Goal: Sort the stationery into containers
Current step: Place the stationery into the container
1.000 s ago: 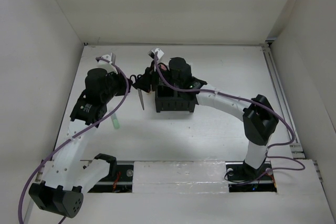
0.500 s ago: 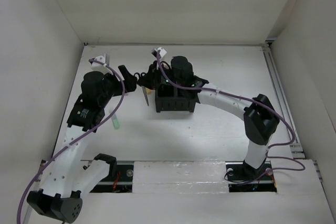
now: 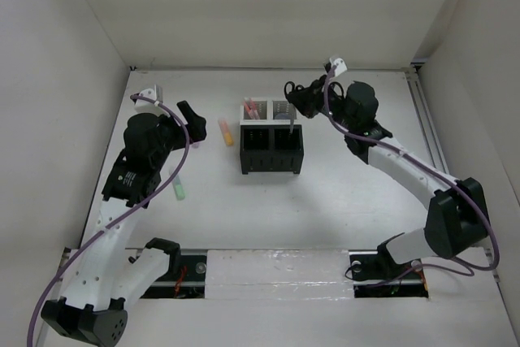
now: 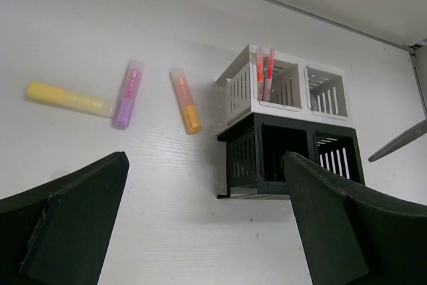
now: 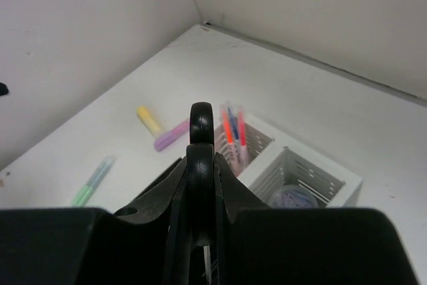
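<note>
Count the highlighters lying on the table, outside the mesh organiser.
4. The yellow highlighter, pink highlighter and orange highlighter lie left of the mesh organiser; the green highlighter lies apart, closer to the near edge. More may be hidden under the arms.

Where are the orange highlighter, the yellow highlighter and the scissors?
orange highlighter [image 4: 185,100], left wrist view, middle of body
yellow highlighter [image 4: 67,99], left wrist view, middle of body
scissors [image 4: 399,142], left wrist view, grey blade

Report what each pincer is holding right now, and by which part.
The right pincer grips the black-handled scissors by a handle loop, with the blade pointing down. The left pincer is open and holds nothing.
</note>
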Motion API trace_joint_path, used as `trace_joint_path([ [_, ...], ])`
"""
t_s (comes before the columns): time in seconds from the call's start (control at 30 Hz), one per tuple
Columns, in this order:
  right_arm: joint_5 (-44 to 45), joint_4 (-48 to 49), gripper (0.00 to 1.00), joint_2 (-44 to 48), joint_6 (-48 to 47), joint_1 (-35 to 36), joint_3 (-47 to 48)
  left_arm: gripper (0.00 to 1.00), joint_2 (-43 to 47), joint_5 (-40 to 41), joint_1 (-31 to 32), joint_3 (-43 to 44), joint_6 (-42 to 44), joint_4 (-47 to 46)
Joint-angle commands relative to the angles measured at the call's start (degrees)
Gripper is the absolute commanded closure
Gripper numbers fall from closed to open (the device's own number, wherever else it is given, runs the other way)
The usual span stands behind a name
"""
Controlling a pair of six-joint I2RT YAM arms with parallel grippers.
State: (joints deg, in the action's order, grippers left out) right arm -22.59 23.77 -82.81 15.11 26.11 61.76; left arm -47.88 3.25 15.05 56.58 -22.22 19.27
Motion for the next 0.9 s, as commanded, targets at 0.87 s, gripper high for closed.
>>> trace_joint_path([
  [0.87, 2.90, 55.50, 1.00, -7.72, 2.38, 0.87, -26.86, 0.00, 0.42, -2.37, 0.16, -1.12, 0.07, -1.60],
])
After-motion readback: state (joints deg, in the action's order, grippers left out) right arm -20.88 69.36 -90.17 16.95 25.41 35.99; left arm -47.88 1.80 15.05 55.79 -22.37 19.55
